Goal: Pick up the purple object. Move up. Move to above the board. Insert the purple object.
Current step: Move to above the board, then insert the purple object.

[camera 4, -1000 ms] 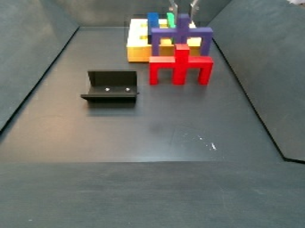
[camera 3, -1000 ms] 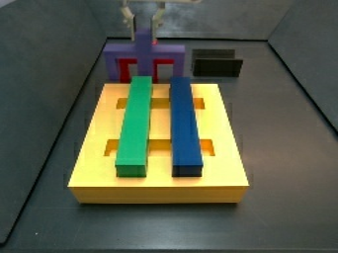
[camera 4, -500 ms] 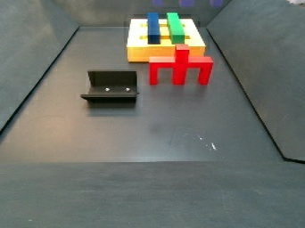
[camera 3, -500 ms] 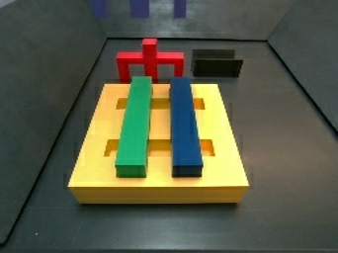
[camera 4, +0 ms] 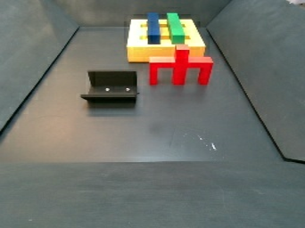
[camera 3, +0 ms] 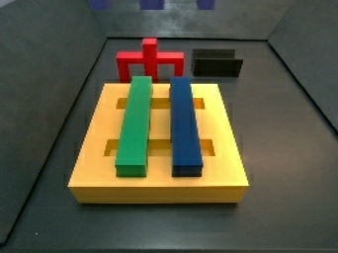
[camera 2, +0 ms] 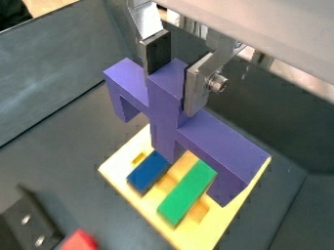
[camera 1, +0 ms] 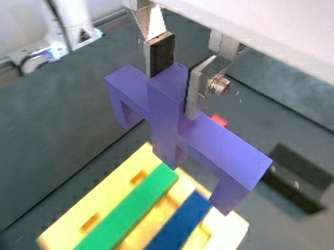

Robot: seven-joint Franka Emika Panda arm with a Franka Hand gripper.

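High above the bench (camera 4: 167, 116), the end effector (camera 1: 179, 70) grips the central stem of the purple object (camera 1: 183, 137) between its silver fingers (camera 2: 198, 82), as both wrist views show. Below it lies the board (camera 3: 231, 148) with its green bar (camera 3: 134, 124) and blue bar (camera 3: 185, 124). The red piece (camera 4: 181, 67) stands just beside the board, the fixture (camera 4: 111, 86) well apart.

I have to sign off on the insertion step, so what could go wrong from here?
The gripper holds the purple object only by its narrow stem, high above the board; it could twist or slip. Its legs must clear the green bar and blue bar; misaligned, they would jam. The red piece stands close behind the board.
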